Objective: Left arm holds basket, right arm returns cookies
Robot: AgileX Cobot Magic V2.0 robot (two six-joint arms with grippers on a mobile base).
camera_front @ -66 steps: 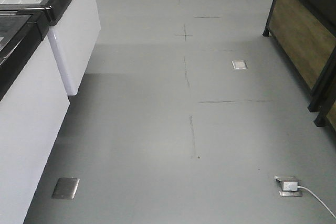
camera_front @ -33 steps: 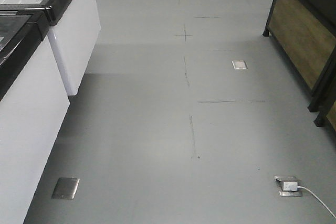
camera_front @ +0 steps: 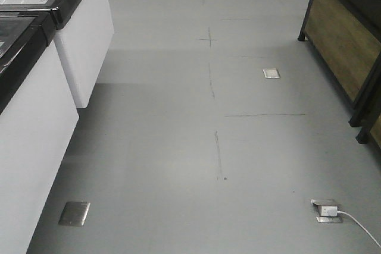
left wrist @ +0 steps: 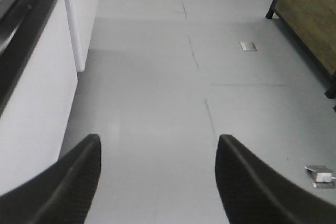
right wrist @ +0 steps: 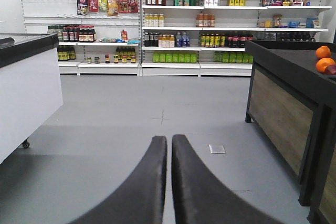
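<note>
Floor (camera_front: 178, 147): grey, smooth, matt with a faint sheen. Freezer cabinets (camera_front: 36, 147): smooth white panels, glossy black rim. Display stand (camera_front: 342, 40): wood-grain panel, matt black frame. 2 flush floor plates (camera_front: 74, 213): brushed metal. Left gripper (left wrist: 160, 148) and right gripper (right wrist: 169, 140): black, matt; left fingers (left wrist: 68, 187) look finely textured.

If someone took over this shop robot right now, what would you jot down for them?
Left claw: open, holding nothing, pointing at the grey floor.
Right claw: shut, nothing in it, facing the stocked shelves.
No basket and no cookies in any view.
Done: nothing that shows.
To do: grip the basket, return the cookies.
</note>
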